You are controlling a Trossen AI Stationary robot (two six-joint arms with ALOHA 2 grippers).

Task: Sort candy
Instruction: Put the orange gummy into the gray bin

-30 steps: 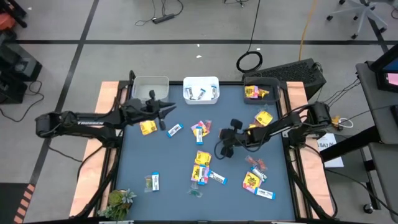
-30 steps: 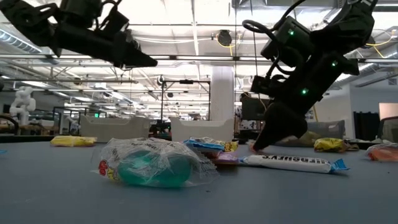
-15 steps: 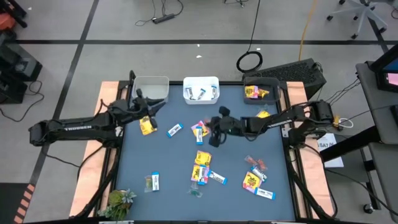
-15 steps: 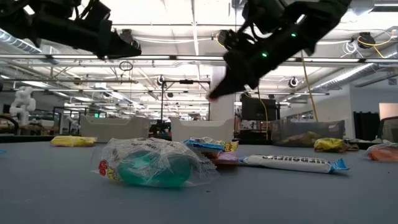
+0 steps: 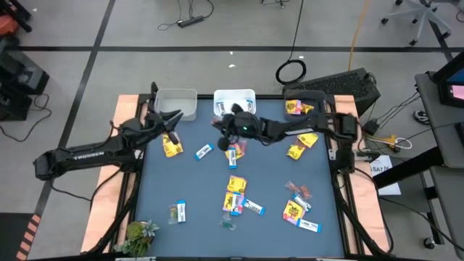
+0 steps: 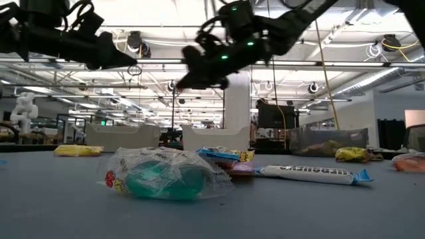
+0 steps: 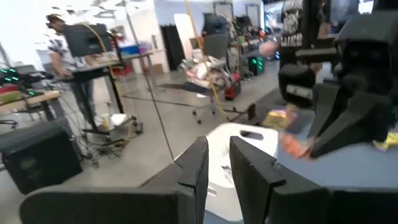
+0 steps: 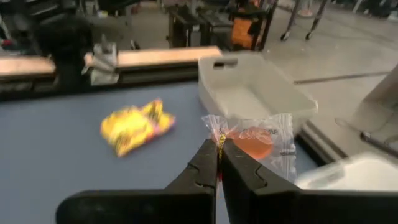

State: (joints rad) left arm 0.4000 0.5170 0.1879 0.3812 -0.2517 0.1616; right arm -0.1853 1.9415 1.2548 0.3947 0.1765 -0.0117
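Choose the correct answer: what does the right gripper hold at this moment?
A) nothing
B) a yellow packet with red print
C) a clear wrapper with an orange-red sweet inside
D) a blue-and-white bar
C: in the right wrist view the right gripper is pinched shut on the edge of a clear-wrapped orange-red sweet, which hangs in front of the empty grey bin.

Right gripper [image 5: 217, 128] jaws clamped; left gripper [image 5: 176, 118] jaws slightly parted.
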